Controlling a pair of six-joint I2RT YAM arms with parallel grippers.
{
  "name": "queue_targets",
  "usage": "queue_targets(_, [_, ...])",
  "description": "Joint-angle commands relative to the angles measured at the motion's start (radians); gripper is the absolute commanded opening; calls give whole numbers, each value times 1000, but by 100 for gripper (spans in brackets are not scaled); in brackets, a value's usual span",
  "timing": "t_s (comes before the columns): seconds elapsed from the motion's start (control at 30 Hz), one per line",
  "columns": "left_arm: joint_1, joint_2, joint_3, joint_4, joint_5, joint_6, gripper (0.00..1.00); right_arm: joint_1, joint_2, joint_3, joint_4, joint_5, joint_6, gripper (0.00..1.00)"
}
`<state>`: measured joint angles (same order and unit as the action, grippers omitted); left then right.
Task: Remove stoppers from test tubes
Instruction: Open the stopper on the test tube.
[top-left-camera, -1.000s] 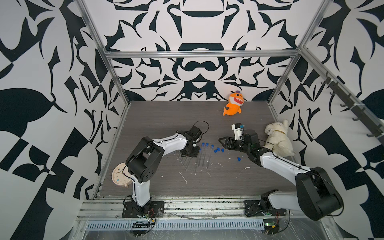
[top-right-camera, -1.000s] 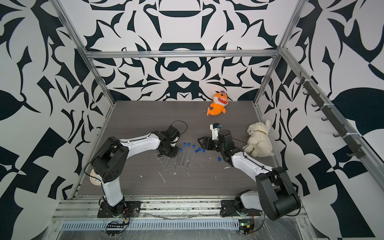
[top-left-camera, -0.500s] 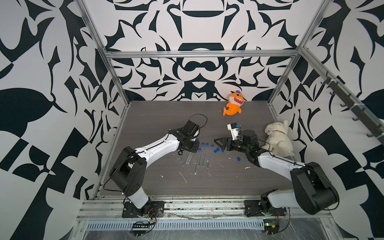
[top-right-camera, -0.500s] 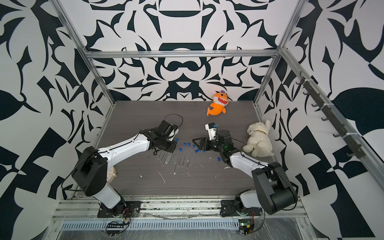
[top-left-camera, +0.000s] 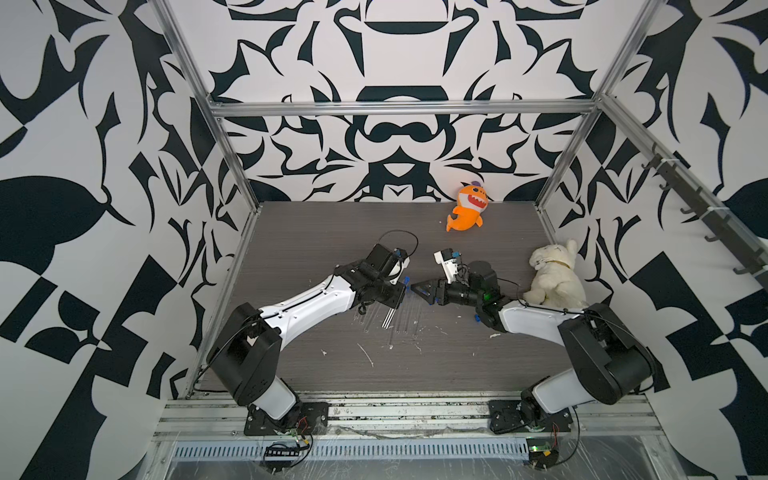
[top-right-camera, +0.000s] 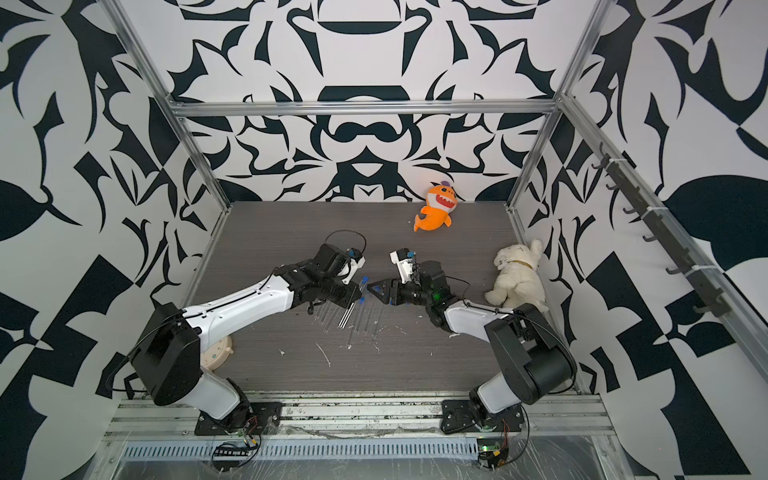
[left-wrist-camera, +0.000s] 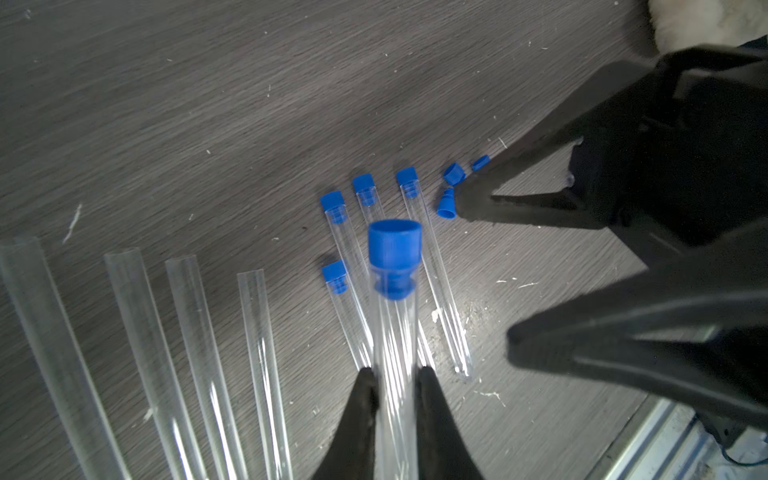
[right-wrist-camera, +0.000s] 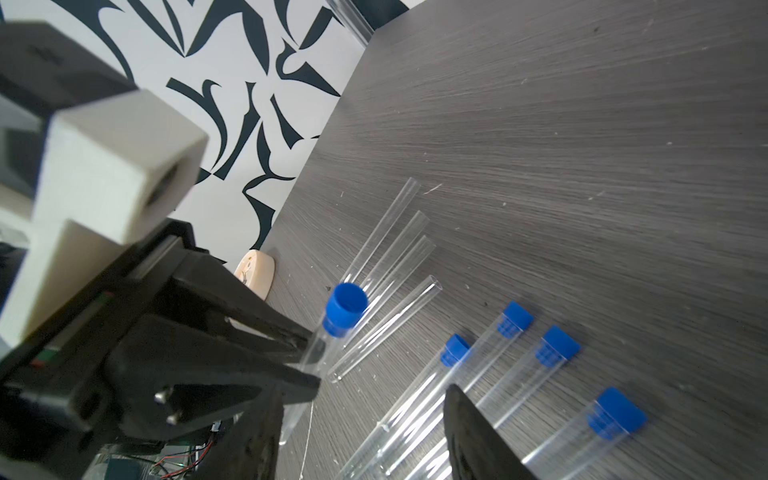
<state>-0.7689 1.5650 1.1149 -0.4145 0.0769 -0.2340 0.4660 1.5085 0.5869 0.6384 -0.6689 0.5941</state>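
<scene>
My left gripper (left-wrist-camera: 395, 374) is shut on a clear test tube (left-wrist-camera: 395, 328), held off the table with its blue stopper (left-wrist-camera: 394, 253) in place. That stopper (right-wrist-camera: 345, 309) points toward my right gripper (right-wrist-camera: 361, 399), which stands open with nothing between its fingers, just short of the stopper. In a top view the two grippers (top-left-camera: 401, 291) (top-left-camera: 415, 289) nearly meet at mid-table. Several stoppered test tubes (left-wrist-camera: 432, 266) lie on the table below, and several open tubes (left-wrist-camera: 257, 332) lie beside them. Three loose stoppers (left-wrist-camera: 454, 172) lie by the right fingertips.
An orange plush shark (top-left-camera: 467, 208) lies at the back wall and a white plush animal (top-left-camera: 555, 270) at the right wall. A round beige object (top-right-camera: 216, 357) lies by the left arm near the left wall. White scratches (top-left-camera: 365, 353) mark the grey table.
The left arm has swung up from the tubes on the table with one stoppered tube in its grip. The right gripper has reached left toward it, and its jaws have narrowed a little.
</scene>
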Motion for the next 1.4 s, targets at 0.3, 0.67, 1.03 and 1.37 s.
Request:
queue_targets(0.3, [-22, -20, -9, 20, 30, 25, 0, 25, 35, 74, 107, 8, 52, 55])
queue_targets(0.67, [-26, -31, -13, 21, 31, 34, 0, 25, 50, 91, 117, 14, 66, 36])
queue_targets(1.03, [-29, -31, -12, 26, 30, 35, 0, 26, 50, 91, 119, 13, 70, 33])
queue_targets(1.37, [-32, -37, -18, 26, 21, 36, 0, 26, 56, 94, 122, 12, 73, 19])
